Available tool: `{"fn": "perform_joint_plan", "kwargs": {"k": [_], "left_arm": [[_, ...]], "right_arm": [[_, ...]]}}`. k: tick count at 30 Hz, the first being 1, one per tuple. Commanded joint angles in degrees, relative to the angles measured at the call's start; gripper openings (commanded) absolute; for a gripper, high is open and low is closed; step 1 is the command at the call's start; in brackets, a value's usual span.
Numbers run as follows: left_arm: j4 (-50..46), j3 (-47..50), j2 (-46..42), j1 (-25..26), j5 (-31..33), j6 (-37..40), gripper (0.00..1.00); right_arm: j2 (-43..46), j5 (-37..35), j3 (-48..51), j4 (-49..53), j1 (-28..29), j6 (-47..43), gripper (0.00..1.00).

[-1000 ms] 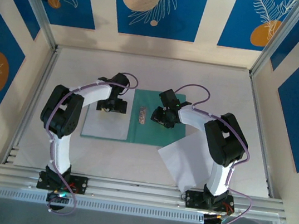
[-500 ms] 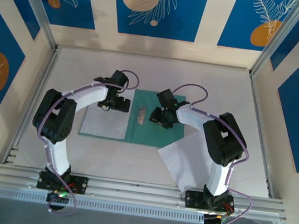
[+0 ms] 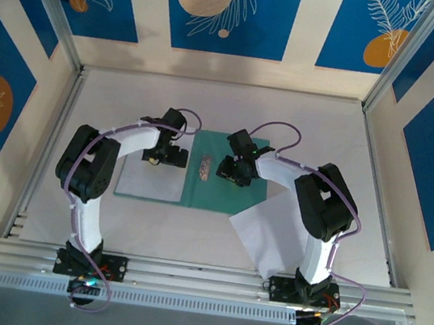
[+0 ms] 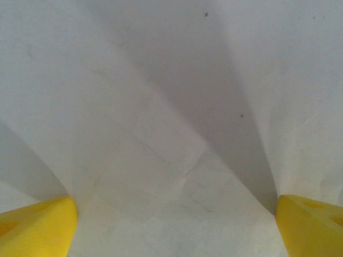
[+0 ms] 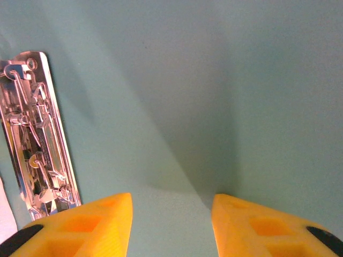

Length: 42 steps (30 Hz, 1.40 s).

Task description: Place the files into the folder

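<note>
- White table (image 3: 313, 120) spreads across the top view, with both arm bases at its 6 o'clock edge
- Teal-green folder (image 3: 216, 197) lies open and flat near the table's middle, its bare green leaf on the 3 o'clock side
- Paper makes up the flat sheet (image 3: 148, 185), which lies square at 9 o'clock of the green leaf and meets it along the spine line; whether the folder's other leaf is under it cannot be told
- At 5 o'clock of the folder lies the tilted sheet (image 3: 260, 226), one corner lapping over the green leaf's near corner, the rest on the table and partly under the right arm
- Over the flat sheet's middle hangs the left gripper (image 3: 165, 155); in its wrist view the yellow fingers (image 4: 37, 227) stand spread wide with nothing between them and white paper below
- Over the green leaf hangs the right gripper (image 3: 232, 170), just at 3 o'clock of the clip; in its wrist view the fingers (image 5: 102, 227) stand partly apart, gripping nothing, with green card below the gap
- Along the green leaf's 9 o'clock edge lies the metal clip (image 3: 205, 168), running 12 to 6 between the two grippers
</note>
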<state>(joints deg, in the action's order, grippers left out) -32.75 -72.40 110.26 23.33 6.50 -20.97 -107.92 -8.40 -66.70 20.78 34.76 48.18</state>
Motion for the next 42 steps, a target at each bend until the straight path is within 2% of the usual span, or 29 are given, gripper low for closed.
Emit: {"fn": "perform_joint_plan", "kwargs": {"k": [1,23,33,42], "left_arm": [[-0.84,1.97,0.89,-1.52,1.72,-0.99,0.95],[1.62,5.06,-3.46,-1.62,-6.06,1.55,0.95],[-0.49,3.17,-3.88,-1.62,-4.76,1.46,0.95],[-4.69,0.95,-8.29,-1.62,-2.37,1.12,0.95]], "right_arm": [[-1.58,0.65,1.92,2.77,0.39,1.19,0.45],[-2.8,0.73,1.4,2.6,0.92,1.84,0.45],[-2.41,0.49,1.39,3.04,1.02,1.87,0.45],[-2.03,0.57,1.3,3.07,1.16,2.03,0.45]]}}
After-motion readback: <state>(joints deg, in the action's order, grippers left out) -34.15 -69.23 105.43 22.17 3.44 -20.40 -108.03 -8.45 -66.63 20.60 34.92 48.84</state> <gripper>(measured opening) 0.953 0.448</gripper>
